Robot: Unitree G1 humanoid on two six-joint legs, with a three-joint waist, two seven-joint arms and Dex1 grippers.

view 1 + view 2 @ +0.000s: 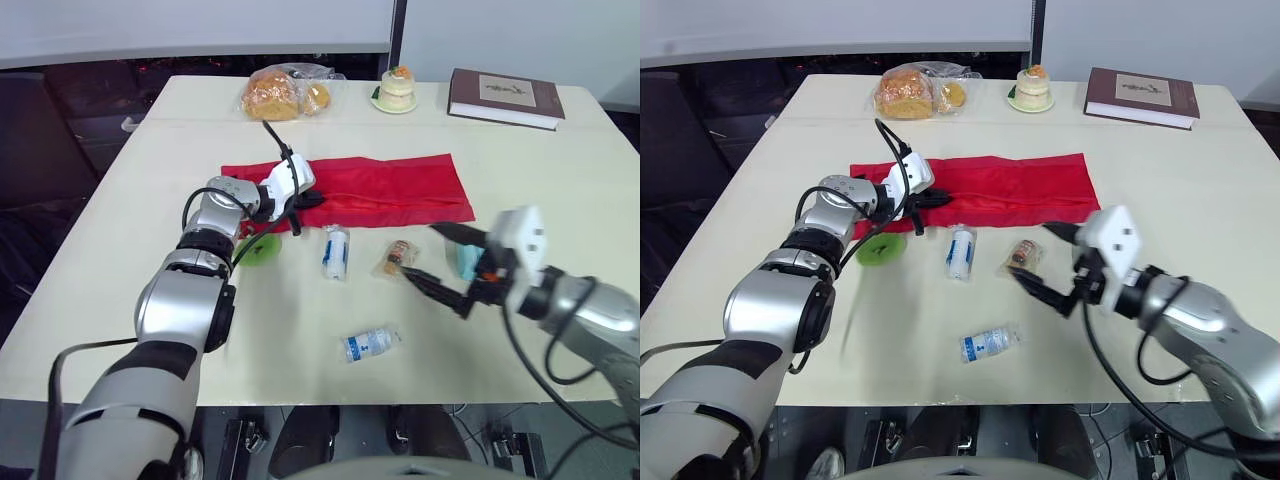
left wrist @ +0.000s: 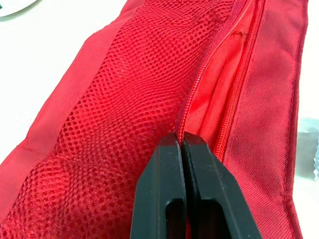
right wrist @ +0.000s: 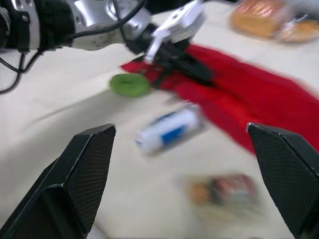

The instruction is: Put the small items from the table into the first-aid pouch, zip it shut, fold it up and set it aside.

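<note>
At the closed left gripper [image 2: 180, 137], zipper edge of the red pouch [image 1: 400, 185].

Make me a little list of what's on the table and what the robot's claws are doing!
pouch: red, lying flat, zipper open
left claw: shut on the pouch's zipper edge
right claw: open, above the table, next to the packet
other loose things: green roll, white roll, wrapped item
far edge: bread, cake, book
</note>
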